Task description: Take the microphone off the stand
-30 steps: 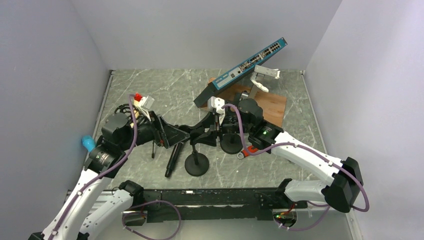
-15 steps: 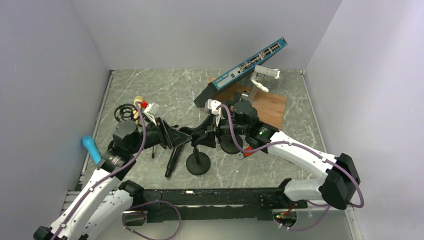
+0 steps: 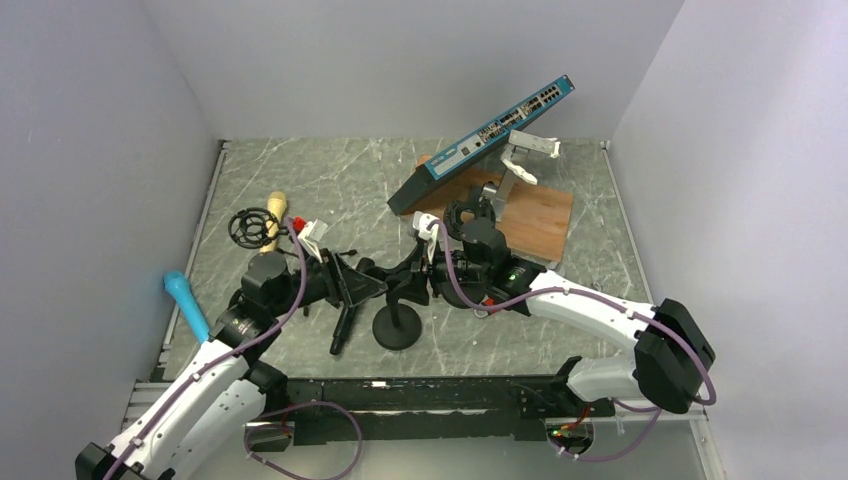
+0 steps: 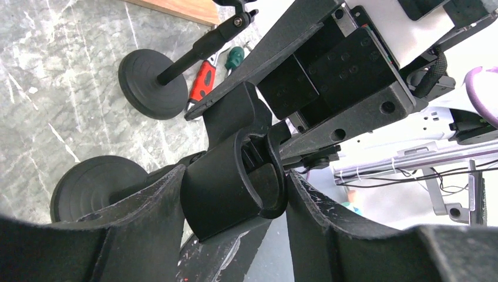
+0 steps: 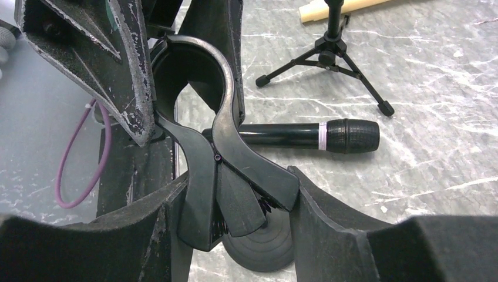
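Now left fingers (image 4: 135, 217) advanced around stand clip (image 4: 235, 176); microphone (image 5: 305, 135) stays on table (image 5: 440, 70).

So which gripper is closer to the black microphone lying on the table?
Left. The left gripper hangs just over the microphone, gripping the clip; the right gripper holds the same clip from beyond the stand.

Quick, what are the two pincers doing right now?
Left pincer: closed on the stand's clip.
Right pincer: closed on the same clip, at its handle end.
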Robot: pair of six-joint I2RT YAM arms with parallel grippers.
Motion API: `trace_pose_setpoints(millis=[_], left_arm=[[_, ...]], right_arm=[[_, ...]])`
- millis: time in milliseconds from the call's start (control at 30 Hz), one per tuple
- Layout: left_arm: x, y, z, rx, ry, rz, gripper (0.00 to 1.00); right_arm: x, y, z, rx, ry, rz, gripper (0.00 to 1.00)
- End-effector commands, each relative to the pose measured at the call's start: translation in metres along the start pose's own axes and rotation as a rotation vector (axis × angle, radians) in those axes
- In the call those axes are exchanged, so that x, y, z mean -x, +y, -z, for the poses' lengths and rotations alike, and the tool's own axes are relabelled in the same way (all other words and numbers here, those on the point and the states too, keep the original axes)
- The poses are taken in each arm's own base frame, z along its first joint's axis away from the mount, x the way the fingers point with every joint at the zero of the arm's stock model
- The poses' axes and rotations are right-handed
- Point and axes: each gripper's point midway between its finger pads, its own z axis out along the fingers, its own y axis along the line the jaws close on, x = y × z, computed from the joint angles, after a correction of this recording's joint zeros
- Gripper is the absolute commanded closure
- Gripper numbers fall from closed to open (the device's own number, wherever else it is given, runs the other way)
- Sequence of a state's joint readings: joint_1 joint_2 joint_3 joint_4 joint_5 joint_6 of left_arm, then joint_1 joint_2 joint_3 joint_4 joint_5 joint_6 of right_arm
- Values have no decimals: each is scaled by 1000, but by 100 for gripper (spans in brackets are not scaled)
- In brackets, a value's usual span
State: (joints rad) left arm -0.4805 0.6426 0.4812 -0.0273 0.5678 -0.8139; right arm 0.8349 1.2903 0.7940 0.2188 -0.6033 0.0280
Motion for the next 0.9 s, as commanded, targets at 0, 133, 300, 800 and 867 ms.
trace_pose_setpoints(millis=[0,133,300,800,867], left_arm=[[-31,58,10,257,95,32,68],[-11,42,14,259,62,-21,49],[13,18,18,232,32,-79,27],[90,-71,75,199,-207,-331,2],[99,-82,90,207,-273,-365,2]], right_arm=[[14,-3,10,-66,-11,-57,50],[29,-5,21,-124,-29,-68,16],[51,-4,42,-195,-51,-66,0],[108,2,143,-515,-220,-76,0],[116,-4,165,-615,-251,-97,0]])
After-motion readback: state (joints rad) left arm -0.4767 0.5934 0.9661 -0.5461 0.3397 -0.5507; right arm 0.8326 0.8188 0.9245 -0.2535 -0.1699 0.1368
